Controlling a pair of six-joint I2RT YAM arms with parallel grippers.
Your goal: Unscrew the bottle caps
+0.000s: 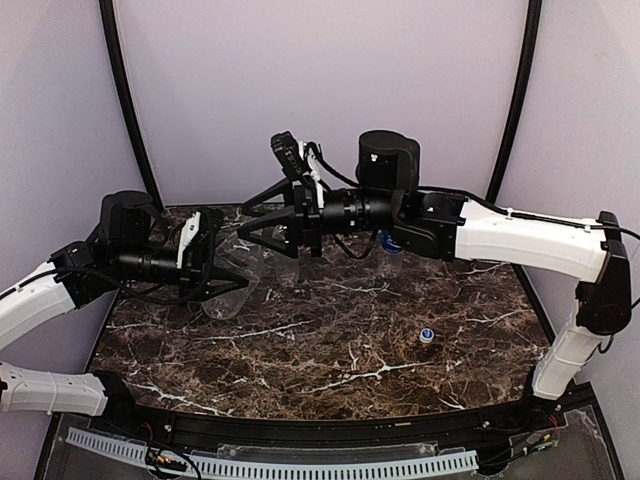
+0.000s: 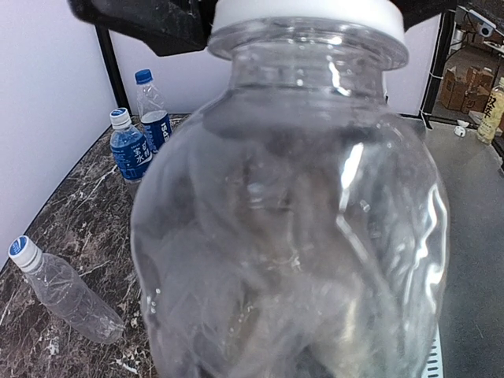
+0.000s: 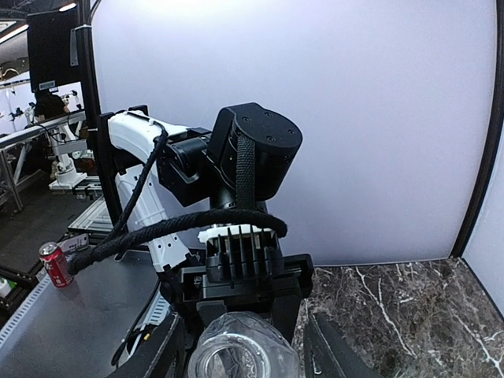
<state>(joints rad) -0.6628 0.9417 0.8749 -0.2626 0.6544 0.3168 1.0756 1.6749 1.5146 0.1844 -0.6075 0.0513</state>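
Left wrist view: clear unlabelled bottle (image 2: 291, 220) fills frame, white cap (image 2: 307, 9) at top edge, on neck. Left gripper (image 1: 225, 262) pinches bottle body, holding it roughly upright above left rear of marble table (image 1: 350, 370). Right gripper (image 1: 242, 220) reaches in from right, 2 fingers flanking cap; cannot tell whether pads touch it. Beyond: 2 blue-labelled bottles (image 2: 130, 153) upright, capped; 1 plain bottle (image 2: 71, 295) standing upright, capped.
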